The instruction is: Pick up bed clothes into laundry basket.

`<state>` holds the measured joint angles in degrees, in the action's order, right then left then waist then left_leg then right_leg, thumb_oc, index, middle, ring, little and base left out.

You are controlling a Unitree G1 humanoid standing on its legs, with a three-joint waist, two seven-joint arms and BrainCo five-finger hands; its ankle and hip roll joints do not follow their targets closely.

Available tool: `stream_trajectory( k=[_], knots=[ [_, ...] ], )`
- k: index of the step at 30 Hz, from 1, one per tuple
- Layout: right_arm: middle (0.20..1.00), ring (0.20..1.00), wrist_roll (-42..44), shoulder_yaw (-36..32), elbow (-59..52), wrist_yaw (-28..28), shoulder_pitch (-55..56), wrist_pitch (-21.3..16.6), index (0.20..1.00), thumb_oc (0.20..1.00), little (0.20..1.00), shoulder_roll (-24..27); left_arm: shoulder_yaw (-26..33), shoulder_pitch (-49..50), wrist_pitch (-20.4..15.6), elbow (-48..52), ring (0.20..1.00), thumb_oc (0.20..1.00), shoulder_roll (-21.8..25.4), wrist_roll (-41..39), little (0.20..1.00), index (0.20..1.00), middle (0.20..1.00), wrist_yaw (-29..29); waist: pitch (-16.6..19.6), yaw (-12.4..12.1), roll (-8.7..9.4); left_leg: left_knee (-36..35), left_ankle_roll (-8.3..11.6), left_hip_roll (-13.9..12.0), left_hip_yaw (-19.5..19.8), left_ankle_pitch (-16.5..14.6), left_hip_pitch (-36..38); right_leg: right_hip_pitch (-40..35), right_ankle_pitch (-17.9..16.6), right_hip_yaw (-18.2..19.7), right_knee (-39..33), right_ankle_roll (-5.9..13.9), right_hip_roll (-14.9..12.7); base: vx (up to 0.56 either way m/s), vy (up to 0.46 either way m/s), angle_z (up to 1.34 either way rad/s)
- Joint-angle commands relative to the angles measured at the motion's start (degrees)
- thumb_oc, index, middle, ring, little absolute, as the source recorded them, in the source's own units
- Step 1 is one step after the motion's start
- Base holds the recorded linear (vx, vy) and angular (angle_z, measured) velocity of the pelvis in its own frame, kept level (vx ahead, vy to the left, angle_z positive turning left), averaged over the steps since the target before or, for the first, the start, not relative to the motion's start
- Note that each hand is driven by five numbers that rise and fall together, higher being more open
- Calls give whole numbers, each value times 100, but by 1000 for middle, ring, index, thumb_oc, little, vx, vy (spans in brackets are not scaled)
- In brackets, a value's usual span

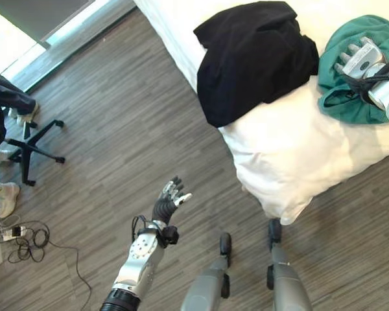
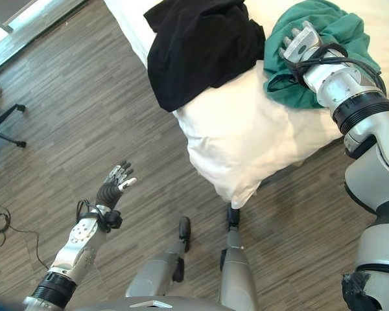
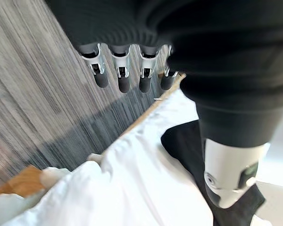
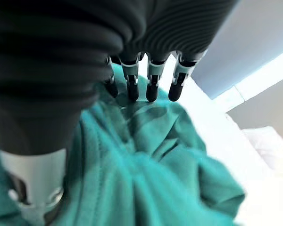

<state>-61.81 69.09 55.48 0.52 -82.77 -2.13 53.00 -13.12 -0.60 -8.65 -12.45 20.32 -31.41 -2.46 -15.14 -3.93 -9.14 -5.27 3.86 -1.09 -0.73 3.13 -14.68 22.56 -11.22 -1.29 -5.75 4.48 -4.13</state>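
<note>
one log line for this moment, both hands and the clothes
right hand: open, over green garment on bed | left hand: open, idle above floor | black garment: on bed, untouched

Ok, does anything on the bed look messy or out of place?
Yes: a black garment lies crumpled, drooping over the bed edge, and a green garment sits bunched beside it under the right robot hand.

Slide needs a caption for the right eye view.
Right hand open over the green garment on the bed, black garment beside it.
</note>
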Motion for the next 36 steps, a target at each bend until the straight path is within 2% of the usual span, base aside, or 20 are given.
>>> stream_trajectory(
  k=[1,3,5,8,11,14,15,16,20,21,22,26,27,29,32,33,34,35,36],
  knots=[
    [200,200,274,150,204,85,1,197,200,200,200,173,-7,-343,-339,161,1000,1000,-18,-278,1000,1000,1000,-118,-227,14,-2,27,354,-19,-215,384,-99,-455,588,-128,75,386,-306,30,16,1],
    [200,200,266,61,15,73,160,184,200,200,200,238,27,-341,-357,144,1000,1000,-33,-282,1000,1000,1000,-137,-232,36,-12,27,351,-15,-227,379,-85,-463,584,-118,75,387,-315,0,0,0],
    [200,200,252,-271,-865,3,690,144,200,200,200,520,130,-370,-398,109,1000,1000,-133,-246,1000,1000,1000,-236,-289,139,-52,27,342,16,-264,362,-71,-443,581,-63,75,390,-333,18,33,-2],
    [200,200,422,-621,-1101,-28,1277,110,200,200,200,615,134,-369,-422,91,1000,1000,-236,-263,1000,1000,1000,-291,-360,226,-132,27,341,48,-284,362,-81,-422,576,-52,75,397,-378,1,8,-1],
    [200,200,716,-1282,-1273,39,2234,109,200,200,200,646,159,-351,-443,83,1000,1000,-297,-243,1000,1000,1000,-333,-436,317,-187,27,332,80,-288,358,-87,-406,564,-52,75,404,-408,0,0,0],
    [200,200,955,-1628,45,212,2832,189,200,200,200,238,79,-384,-469,24,1000,1000,-362,-228,1000,1000,1000,-320,-462,272,-312,27,323,127,-247,378,-86,-434,568,-78,75,405,-452,0,0,0],
    [200,200,950,-1646,95,256,2860,180,200,200,200,203,66,-372,-471,25,1000,1000,-341,-229,1000,1000,1000,-321,-448,263,-295,27,323,127,-244,375,-83,-438,572,-81,75,405,-452,0,0,0],
    [200,200,1098,-2131,355,369,3560,215,200,200,200,41,96,-376,-504,7,1000,1000,-366,-218,1000,1000,1000,-340,-485,304,-355,27,317,145,-233,385,-56,-469,564,-87,75,413,-473,10,10,4],
    [200,200,1861,-3303,205,631,4606,304,200,200,200,125,302,-333,-542,43,1000,1000,-389,-158,1000,1000,1000,-449,-534,442,-389,27,299,162,-239,366,1,-536,577,-99,75,416,-474,10,13,8],
    [200,200,1859,-3312,200,630,4616,305,200,200,200,127,298,-333,-542,43,1000,1000,-387,-158,1000,1000,1000,-449,-532,437,-388,27,299,162,-239,365,2,-537,577,-98,75,416,-474,13,14,4],
    [200,200,2813,-4337,96,865,5259,319,200,200,200,196,440,-269,-554,50,1000,1000,-392,-149,1000,1000,1000,-497,-562,562,-361,27,279,165,-251,335,72,-583,582,-81,75,419,-470,12,11,4],
    [200,200,4325,-5710,-52,1176,5872,234,200,200,200,334,539,-106,-554,114,1000,1000,-334,-228,1000,1000,1000,-478,-540,714,-313,27,247,160,-285,274,155,-642,598,-48,75,413,-464,5,4,6],
    [200,200,4324,-5721,-57,1175,5884,236,200,200,200,334,534,-106,-554,114,1000,1000,-332,-228,1000,1000,1000,-479,-539,708,-313,27,247,160,-286,273,156,-644,599,-48,75,413,-464,0,0,0],
    [200,200,5972,-6901,-526,1568,6122,1,200,200,200,291,554,-16,-534,152,1000,1000,-304,-316,1000,1000,1000,-483,-518,868,-261,27,212,144,-317,177,280,-734,628,-19,75,416,-455,0,0,0],
    [200,200,7191,-7881,-1168,1959,6403,-429,200,200,200,20,530,82,-490,237,1000,1000,-280,-353,1000,1000,1000,-470,-439,943,-212,27,172,130,-351,121,370,-784,615,30,75,412,-441,1,1,-6],
    [200,200,7190,-7890,-1174,1958,6412,-428,200,200,200,18,526,81,-489,237,1000,1000,-278,-353,1000,1000,1000,-470,-433,936,-211,27,172,130,-352,123,365,-778,613,33,75,412,-441,31,-6,-33],
    [200,200,7770,-8294,-1736,2035,6474,-710,200,200,200,-98,536,160,-453,242,1000,1000,-270,-354,1000,1000,1000,-450,-345,994,-189,27,153,113,-353,43,492,-886,669,33,75,406,-435,16,-7,-31],
    [200,200,7766,-8324,-1768,2036,6507,-698,200,200,200,-109,529,159,-451,245,1000,1000,-263,-354,1000,1000,1000,-451,-348,987,-184,27,153,114,-352,73,479,-875,639,33,75,402,-436,32,-2,-34],
    [200,200,8019,-8549,-2301,2024,6616,-913,200,200,200,-261,555,205,-417,266,1000,1000,-272,-349,1000,1000,1000,-437,-252,1018,-159,27,139,107,-360,43,555,-941,645,37,75,392,-438,-3,4,-17]
  ],
)
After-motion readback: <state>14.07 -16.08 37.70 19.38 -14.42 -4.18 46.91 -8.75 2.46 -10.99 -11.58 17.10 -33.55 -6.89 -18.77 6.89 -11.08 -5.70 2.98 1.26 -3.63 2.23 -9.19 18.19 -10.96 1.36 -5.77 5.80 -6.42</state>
